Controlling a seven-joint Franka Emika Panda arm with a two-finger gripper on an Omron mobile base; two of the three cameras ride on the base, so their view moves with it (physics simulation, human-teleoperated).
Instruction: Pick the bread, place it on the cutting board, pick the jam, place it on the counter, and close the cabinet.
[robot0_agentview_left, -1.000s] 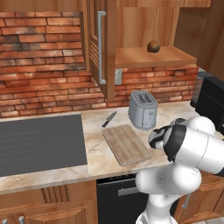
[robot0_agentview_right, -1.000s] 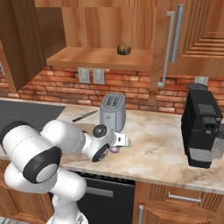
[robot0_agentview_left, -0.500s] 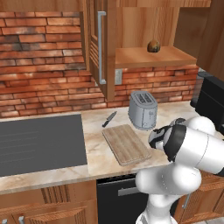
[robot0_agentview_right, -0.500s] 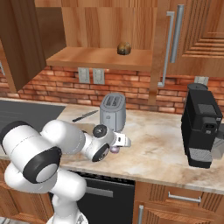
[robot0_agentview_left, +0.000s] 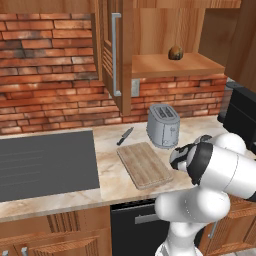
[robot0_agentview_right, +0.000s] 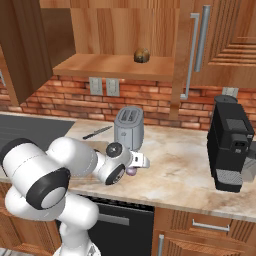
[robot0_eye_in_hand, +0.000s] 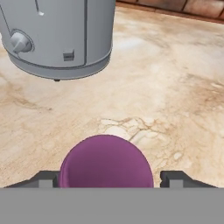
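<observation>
Between the gripper's (robot0_eye_in_hand: 106, 178) fingertips sits the jam (robot0_eye_in_hand: 106, 161), purple body flanked left and right by the dark tips; whether they clamp it or stand just off it, can't tell. Jar is low over the counter (robot0_eye_in_hand: 175, 87), just in front of the toaster (robot0_eye_in_hand: 57, 37). Bread (robot0_agentview_right: 142, 55) sits up on the open cabinet (robot0_agentview_right: 110, 67) shelf, cutting board (robot0_agentview_left: 144, 164) bare.

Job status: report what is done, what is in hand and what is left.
Nothing looks finished. The bread sits on the open cabinet shelf, and the cutting board is bare. In hand: the jam lies between the fingertips of the gripper, low over the counter beside the toaster; whether it rests on the counter is unclear. Left: releasing the jam, moving the bread to the board, closing the cabinet.
</observation>
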